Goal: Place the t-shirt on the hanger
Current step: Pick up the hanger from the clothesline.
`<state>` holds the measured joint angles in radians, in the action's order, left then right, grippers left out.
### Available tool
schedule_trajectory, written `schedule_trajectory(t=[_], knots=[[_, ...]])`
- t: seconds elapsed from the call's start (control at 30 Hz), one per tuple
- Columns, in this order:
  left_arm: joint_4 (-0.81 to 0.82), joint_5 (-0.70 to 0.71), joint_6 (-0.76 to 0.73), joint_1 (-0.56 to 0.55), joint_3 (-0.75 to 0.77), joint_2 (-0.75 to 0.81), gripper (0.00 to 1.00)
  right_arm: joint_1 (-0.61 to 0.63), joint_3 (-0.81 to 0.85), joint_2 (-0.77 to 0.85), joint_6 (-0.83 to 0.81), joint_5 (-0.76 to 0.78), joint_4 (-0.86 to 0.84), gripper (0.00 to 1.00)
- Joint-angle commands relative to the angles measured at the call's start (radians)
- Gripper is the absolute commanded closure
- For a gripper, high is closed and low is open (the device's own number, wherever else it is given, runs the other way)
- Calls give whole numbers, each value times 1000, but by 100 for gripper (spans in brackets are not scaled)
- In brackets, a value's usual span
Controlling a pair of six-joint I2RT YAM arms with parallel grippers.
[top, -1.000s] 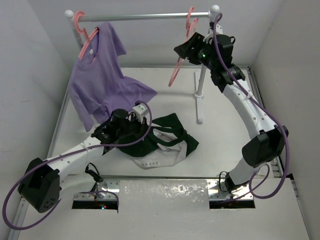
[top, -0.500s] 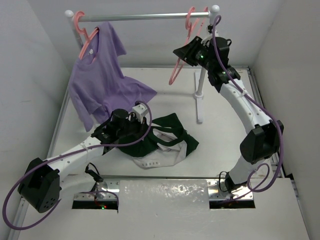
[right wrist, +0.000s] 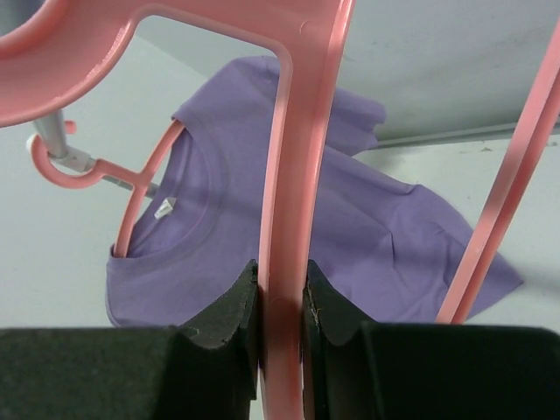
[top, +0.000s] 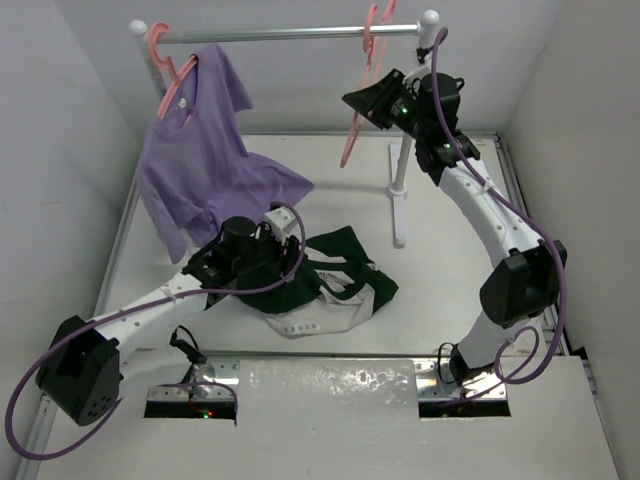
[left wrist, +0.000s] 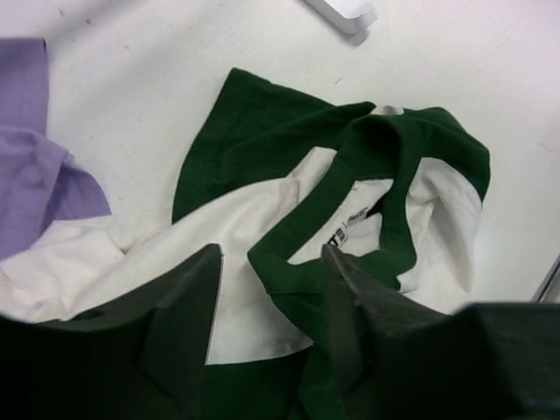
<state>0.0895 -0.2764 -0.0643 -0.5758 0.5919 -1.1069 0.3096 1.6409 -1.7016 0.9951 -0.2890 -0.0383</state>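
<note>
The t-shirt [top: 335,290] lies crumpled on the table, white with dark green sleeves and collar. In the left wrist view the t-shirt [left wrist: 262,210] has its green collar looped open just ahead of my fingers. My left gripper [top: 272,258] [left wrist: 273,255] hovers low over it, open, with cloth under the gap and nothing pinched. The pink hanger [top: 350,140] hangs by its hook at the right end of the rail. My right gripper [top: 366,106] [right wrist: 282,293] is shut on one straight bar of the hanger [right wrist: 284,201], both pads pressed against it.
A purple t-shirt [top: 200,165] hangs on another pink hanger [top: 170,70] at the left end of the grey rail [top: 280,33]. The rack's right post [top: 400,185] stands on the table behind the t-shirt. White walls close in on both sides.
My left gripper's jaws have opened over the t-shirt. My right gripper has closed onto the hanger bar and shifted it slightly up and left along the rail.
</note>
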Motion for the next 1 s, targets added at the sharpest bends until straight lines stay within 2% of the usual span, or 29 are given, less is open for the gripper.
schedule_trajectory(t=[0.0, 0.03, 0.17, 0.27, 0.3, 0.4, 0.53, 0.73, 0.97], knots=[[68, 2, -80, 11, 16, 10, 52, 8, 8, 23, 30, -18, -118, 100], [69, -4, -97, 11, 23, 12, 48, 14, -9, 26, 30, -16, -121, 100], [59, -1, -221, 11, 83, 30, 42, 62, -42, 34, 22, -10, -146, 100], [74, 6, -275, 11, 160, 71, 35, 133, -59, 39, 1, 13, -161, 100], [88, -1, -279, 11, 195, 97, 27, 149, -64, 43, -15, 22, -164, 100], [153, -9, -269, 10, 249, 122, 19, 181, -91, 56, -3, 57, -187, 100], [199, 19, -218, 10, 272, 105, 18, 210, -177, 91, 17, 123, -248, 100], [217, 86, -267, 8, 270, 55, 19, 250, -274, 117, 66, 186, -324, 100], [176, 48, -267, 8, 275, 13, 22, 299, -302, 123, 77, 243, -362, 100]])
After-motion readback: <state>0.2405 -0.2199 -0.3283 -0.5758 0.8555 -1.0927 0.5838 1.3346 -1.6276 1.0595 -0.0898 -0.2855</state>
